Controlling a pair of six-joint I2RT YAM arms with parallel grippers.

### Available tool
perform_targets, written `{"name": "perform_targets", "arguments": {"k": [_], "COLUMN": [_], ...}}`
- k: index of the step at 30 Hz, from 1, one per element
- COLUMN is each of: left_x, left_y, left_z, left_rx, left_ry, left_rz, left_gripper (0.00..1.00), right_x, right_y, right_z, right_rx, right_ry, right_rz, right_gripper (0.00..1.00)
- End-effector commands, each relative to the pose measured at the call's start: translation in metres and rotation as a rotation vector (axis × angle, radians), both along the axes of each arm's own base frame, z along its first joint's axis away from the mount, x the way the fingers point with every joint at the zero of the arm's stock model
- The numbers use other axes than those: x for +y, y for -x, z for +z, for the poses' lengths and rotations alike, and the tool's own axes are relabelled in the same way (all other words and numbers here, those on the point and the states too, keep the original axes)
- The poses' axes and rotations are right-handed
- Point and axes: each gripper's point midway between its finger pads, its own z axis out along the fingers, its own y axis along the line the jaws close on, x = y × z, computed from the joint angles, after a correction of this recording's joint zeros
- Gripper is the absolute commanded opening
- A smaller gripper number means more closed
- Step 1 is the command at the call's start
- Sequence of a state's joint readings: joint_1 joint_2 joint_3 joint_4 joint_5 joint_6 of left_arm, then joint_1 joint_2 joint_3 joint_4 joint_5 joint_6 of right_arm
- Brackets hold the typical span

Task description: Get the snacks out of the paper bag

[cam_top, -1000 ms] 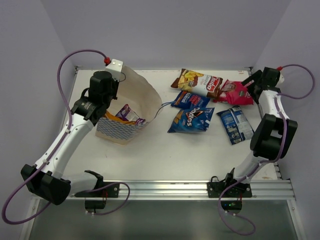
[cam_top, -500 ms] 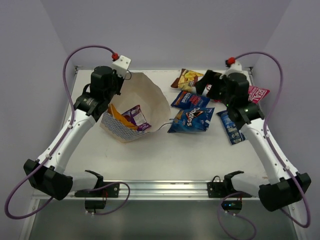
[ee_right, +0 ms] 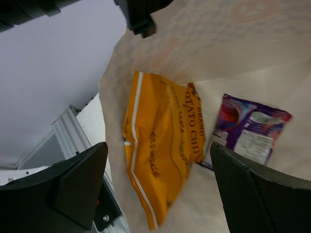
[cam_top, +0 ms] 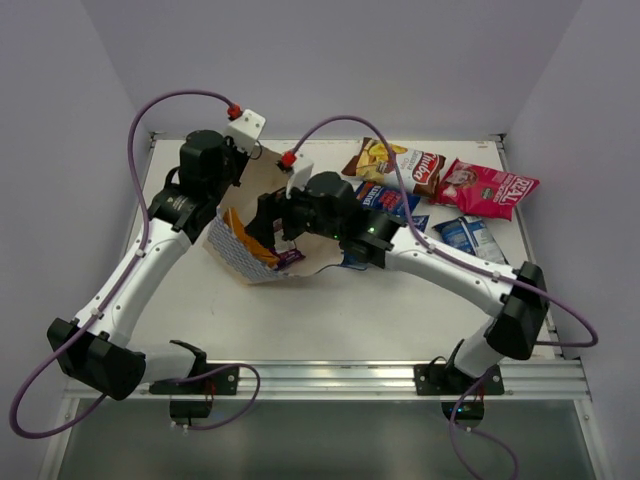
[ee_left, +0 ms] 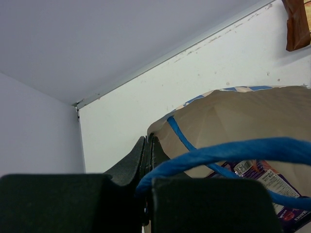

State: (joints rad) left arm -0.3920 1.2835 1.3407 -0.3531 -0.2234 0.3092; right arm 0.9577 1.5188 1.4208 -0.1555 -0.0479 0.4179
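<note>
Table [cam_top: 330, 320], near to far. Both arm bases sat at the near rail.

The paper bag [cam_top: 233, 253] lay mid-left on the table, tipped, with its mouth opening toward the right. The right arm reached across from the right, and the right gripper [ee_right: 159, 148] was at the bag's mouth. Its jaws were spread wide with nothing between them and were not touching any packet.

Two snacks were inside the bag. The orange packet [ee_right: 160, 150] lay straight ahead of the open jaws, and the purple packet [ee_right: 250, 128] lay just beside it, deeper in.

The left gripper [ee_left: 148, 143] was at the bag's far-left rim, jaws fully closed and pinching the paper edge. The blue string handle [ee_left: 228, 150] looped over its fingers.

Behind the right arm, a blue packet [cam_top: 385, 198] was partly covered. The blue-and-white packet [cam_top: 468, 236] lay to the right. Farthest back were the brown-and-white packet [cam_top: 400, 165] and the red-pink packet [cam_top: 490, 188], all out on the table.
</note>
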Motion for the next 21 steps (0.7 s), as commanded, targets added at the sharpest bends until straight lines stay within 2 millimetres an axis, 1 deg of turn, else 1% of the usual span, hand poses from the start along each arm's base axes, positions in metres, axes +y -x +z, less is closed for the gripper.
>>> {"name": "perform_targets", "arguments": {"k": [1, 2, 3, 5, 6, 7, 9, 10, 12, 13, 15, 16, 18, 19, 21], "left_x": [0.003, 0.002, 0.001, -0.001, -0.002, -0.003, -0.004, -0.004, -0.005, -0.005, -0.005, -0.005, -0.004, -0.004, -0.003], "left_y": [-0.001, 0.001, 0.003, 0.01, 0.012, 0.016, 0.021, 0.024, 0.027, 0.029, 0.031, 0.032, 0.034, 0.034, 0.033], "left_z": [0.059, 0.059, 0.053, 0.05, 0.045, 0.037, 0.029, 0.022, 0.016, 0.014, 0.013, 0.014, 0.016, 0.017, 0.018], "left_rx": [-0.177, -0.176, -0.163, -0.154, -0.14, -0.126, -0.103, -0.088, -0.069, -0.063, -0.055, -0.057, -0.062, -0.062, -0.063], "left_ry": [0.043, 0.058, 0.063, 0.09, 0.097, 0.103, 0.122, 0.124, 0.133, 0.139, 0.146, 0.151, 0.154, 0.156, 0.163], "left_rz": [-0.004, -0.008, -0.015, -0.026, -0.031, -0.043, -0.046, -0.05, -0.055, -0.054, -0.055, -0.056, -0.054, -0.051, -0.044], "left_gripper": [0.0, 0.0, 0.0, 0.0, 0.0, 0.0, 0.0, 0.0, 0.0, 0.0, 0.0, 0.0, 0.0, 0.0, 0.0], "right_x": [0.038, 0.046, 0.053, 0.059, 0.062, 0.065, 0.07, 0.074, 0.077, 0.079, 0.081, 0.082, 0.084, 0.084, 0.085], "right_y": [0.001, 0.001, -0.003, -0.004, -0.006, -0.005, -0.003, -0.002, 0.0, 0.001, 0.003, 0.006, 0.01, 0.012, 0.012], "right_z": [0.018, 0.016, 0.004, -0.007, -0.009, -0.018, -0.024, -0.032, -0.04, -0.048, -0.054, -0.06, -0.066, -0.07, -0.078], "right_rx": [-0.04, -0.031, -0.01, 0.006, 0.013, 0.025, 0.033, 0.043, 0.058, 0.07, 0.081, 0.091, 0.102, 0.11, 0.121], "right_ry": [-0.055, -0.055, -0.052, -0.047, -0.051, -0.039, -0.034, -0.022, -0.015, -0.005, 0.004, 0.013, 0.021, 0.027, 0.037], "right_rz": [0.049, 0.05, 0.04, 0.038, 0.036, 0.043, 0.062, 0.069, 0.084, 0.088, 0.103, 0.117, 0.134, 0.141, 0.143], "right_gripper": [0.89, 0.89, 0.89, 0.89, 0.88, 0.88, 0.88, 0.88, 0.88, 0.88, 0.88, 0.87, 0.86, 0.83, 0.81]}}
